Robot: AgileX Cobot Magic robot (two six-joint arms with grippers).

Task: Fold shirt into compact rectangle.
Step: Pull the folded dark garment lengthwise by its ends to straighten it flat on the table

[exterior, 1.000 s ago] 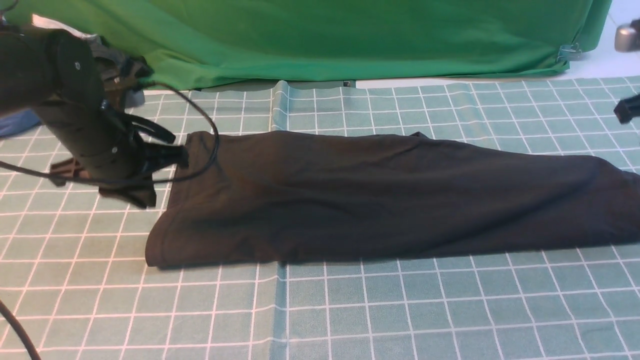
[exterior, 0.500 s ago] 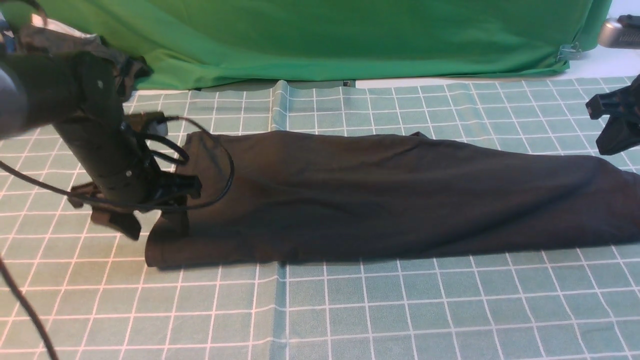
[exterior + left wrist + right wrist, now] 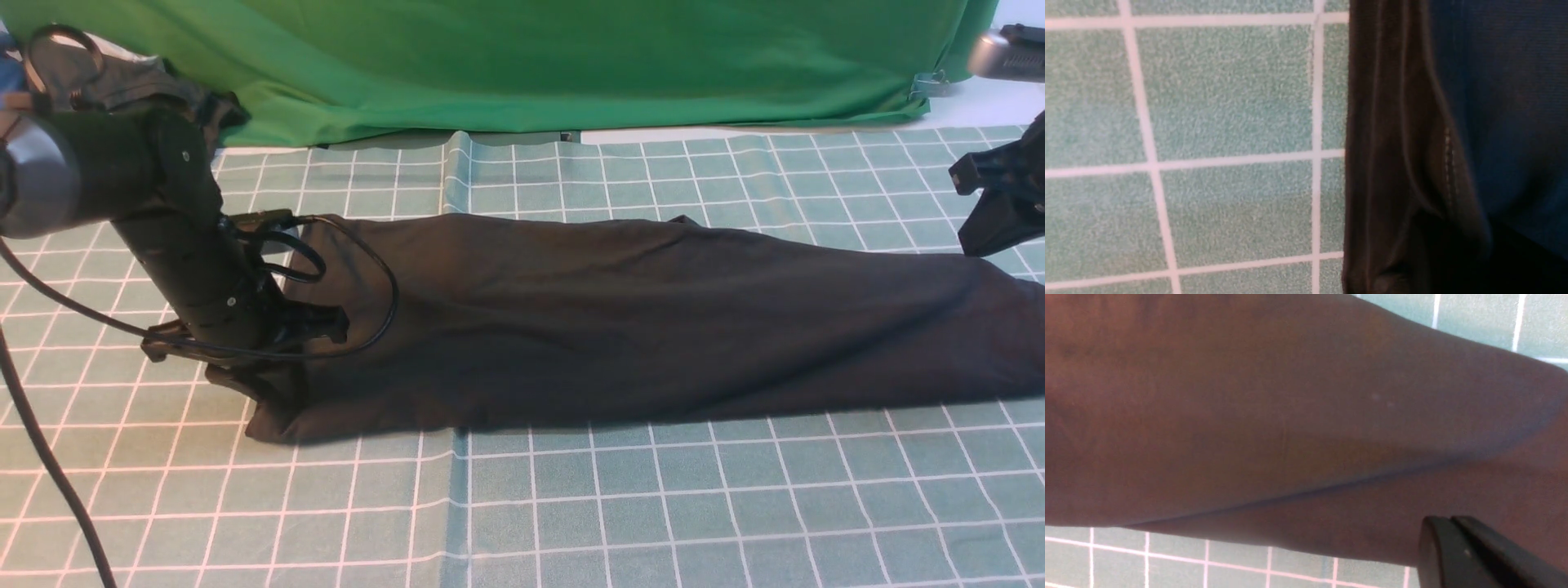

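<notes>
Two grippers sit at opposite ends of the shirt. The left gripper (image 3: 265, 390) is down on the near left corner of the shirt (image 3: 637, 318). Its tips are lost against the dark fabric, so I cannot tell whether they pinch it or only press on it. The left wrist view shows no fingers, only the shirt (image 3: 1396, 163) with its stacked edges and a short line of stitching, running straight beside the bare tablecloth (image 3: 1208, 102). A cable (image 3: 390, 286) loops from the left arm over the left end of the shirt.

The right gripper (image 3: 984, 229) hangs at the right edge of the scene, above the far right part of the shirt. In the right wrist view this gripper (image 3: 1450, 522) has its two fingers pressed flat together with nothing between them, over the dark fabric (image 3: 1290, 416).

The shirt lies as one long folded band across the middle of the table, from left to right. Its left end is squared off and its right end runs out of the front view.

The tablecloth (image 3: 571, 506) beneath is pale green with a white grid, and a seam runs from near to far left of centre. A bright green backdrop (image 3: 571, 57) hangs along the far edge, with a metal clip (image 3: 927, 84) at its right end. A crumpled dark garment (image 3: 135, 73) lies at the far left behind the left arm.
</notes>
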